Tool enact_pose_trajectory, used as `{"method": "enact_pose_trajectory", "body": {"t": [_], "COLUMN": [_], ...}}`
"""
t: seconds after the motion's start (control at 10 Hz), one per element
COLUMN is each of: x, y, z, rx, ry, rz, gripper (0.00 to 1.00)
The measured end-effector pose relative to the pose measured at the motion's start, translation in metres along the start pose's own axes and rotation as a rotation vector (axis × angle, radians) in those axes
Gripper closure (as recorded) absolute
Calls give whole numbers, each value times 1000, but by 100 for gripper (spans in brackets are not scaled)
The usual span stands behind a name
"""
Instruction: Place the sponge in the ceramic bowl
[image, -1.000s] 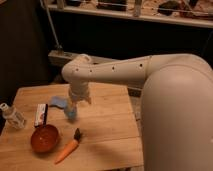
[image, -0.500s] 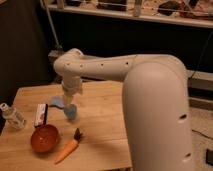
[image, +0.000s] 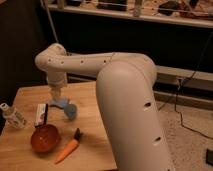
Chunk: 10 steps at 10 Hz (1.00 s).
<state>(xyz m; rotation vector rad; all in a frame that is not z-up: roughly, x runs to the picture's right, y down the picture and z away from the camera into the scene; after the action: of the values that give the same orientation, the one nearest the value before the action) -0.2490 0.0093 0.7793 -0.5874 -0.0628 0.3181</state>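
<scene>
Hanging well above the wooden counter (image: 86, 107), the white gripper (image: 56, 96) has its jaws wide and empty, right above the small flat light-blue sponge (image: 59, 103). I think it must pinch the sponge next, then carry it nearer, to the round reddish-orange ceramic bowl (image: 45, 139).

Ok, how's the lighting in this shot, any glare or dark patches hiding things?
Camera view: warm, dim light on the table, near-black background at left; the white arm is brightest, without hard glare; the gripper sits high over the sponge, beyond the ceramic bowl, all readable, shadows soft.
</scene>
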Motion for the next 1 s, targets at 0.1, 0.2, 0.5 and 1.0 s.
{"method": "enact_pose_trajectory", "body": {"t": [0.1, 0.2, 0.5, 1.0], "x": [2, 2, 3, -5], "y": [-2, -1, -6, -13], "z": [0, 0, -1, 38], "rx": [1, 1, 33, 107], "ry": [4, 4, -20, -95], "rz": [3, 3, -7, -214], "gripper": [35, 35, 35, 35]}}
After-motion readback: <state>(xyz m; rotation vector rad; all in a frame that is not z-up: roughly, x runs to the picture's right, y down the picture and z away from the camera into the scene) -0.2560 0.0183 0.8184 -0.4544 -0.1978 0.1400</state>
